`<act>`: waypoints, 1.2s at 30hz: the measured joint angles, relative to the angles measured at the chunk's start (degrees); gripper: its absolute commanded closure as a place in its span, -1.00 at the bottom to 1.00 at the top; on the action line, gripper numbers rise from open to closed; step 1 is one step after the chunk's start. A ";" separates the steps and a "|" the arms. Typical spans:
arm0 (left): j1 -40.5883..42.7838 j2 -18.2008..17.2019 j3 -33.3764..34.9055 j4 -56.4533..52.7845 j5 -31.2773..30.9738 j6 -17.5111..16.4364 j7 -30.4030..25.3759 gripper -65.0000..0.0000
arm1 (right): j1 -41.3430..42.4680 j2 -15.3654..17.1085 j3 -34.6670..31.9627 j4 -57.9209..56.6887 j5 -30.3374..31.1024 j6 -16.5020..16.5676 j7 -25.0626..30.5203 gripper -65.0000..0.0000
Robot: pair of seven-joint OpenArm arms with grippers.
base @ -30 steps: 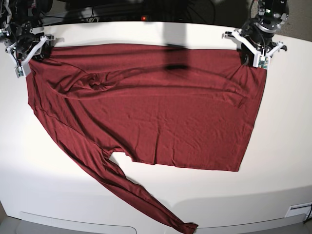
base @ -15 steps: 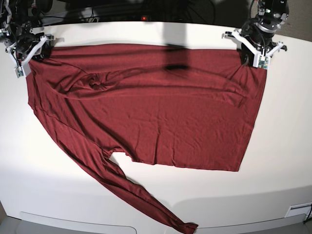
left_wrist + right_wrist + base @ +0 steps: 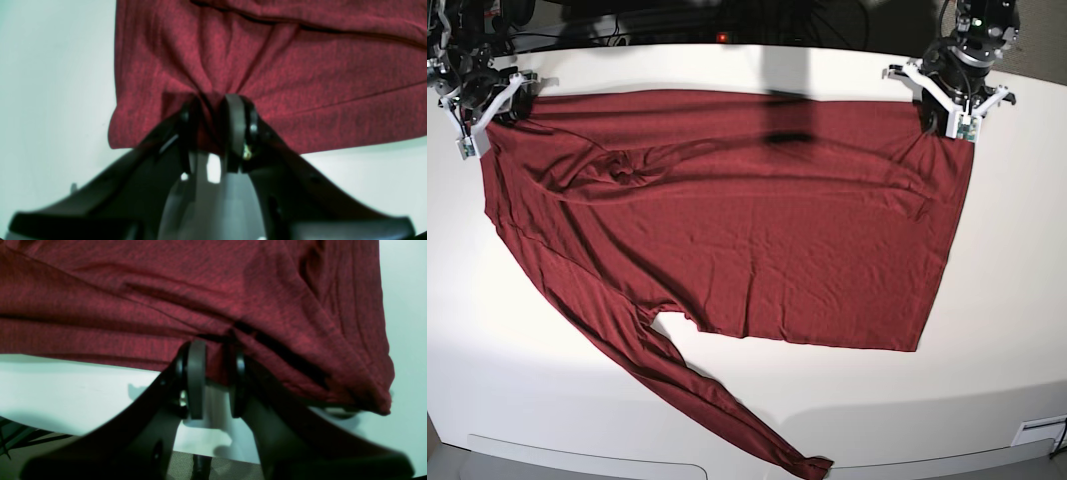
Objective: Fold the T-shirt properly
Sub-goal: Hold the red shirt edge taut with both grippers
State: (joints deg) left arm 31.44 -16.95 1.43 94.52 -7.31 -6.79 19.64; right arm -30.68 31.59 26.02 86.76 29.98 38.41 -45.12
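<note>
The maroon T-shirt [image 3: 727,220] lies spread across the white table, one long sleeve [image 3: 697,390] trailing toward the front edge. My left gripper [image 3: 947,125] pinches the far right corner of the shirt; in the left wrist view the cloth [image 3: 267,60] bunches between its closed fingers [image 3: 233,130]. My right gripper [image 3: 492,115] holds the far left corner, and the right wrist view shows fabric [image 3: 200,293] caught between its pads [image 3: 196,376].
The white table [image 3: 1017,300] ends in a curved front edge. Dark cables and equipment [image 3: 677,25] sit behind the far edge. A dark shadow [image 3: 787,135] falls on the shirt's upper middle.
</note>
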 measured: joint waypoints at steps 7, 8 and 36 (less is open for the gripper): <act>0.00 0.00 0.00 0.00 0.00 0.00 0.00 0.57 | 0.00 0.00 0.00 0.00 0.00 0.00 -0.02 0.63; 0.00 0.00 0.02 0.00 0.00 0.00 0.00 0.57 | 0.00 0.00 0.00 0.00 0.00 0.00 -0.02 0.63; 3.76 0.31 0.00 4.13 0.52 0.66 3.48 0.57 | 0.02 0.02 0.15 0.31 0.22 0.00 -2.58 0.63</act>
State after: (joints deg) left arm 35.20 -16.64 1.43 98.65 -6.79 -6.13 23.11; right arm -30.65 31.62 26.17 87.07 30.20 38.41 -47.70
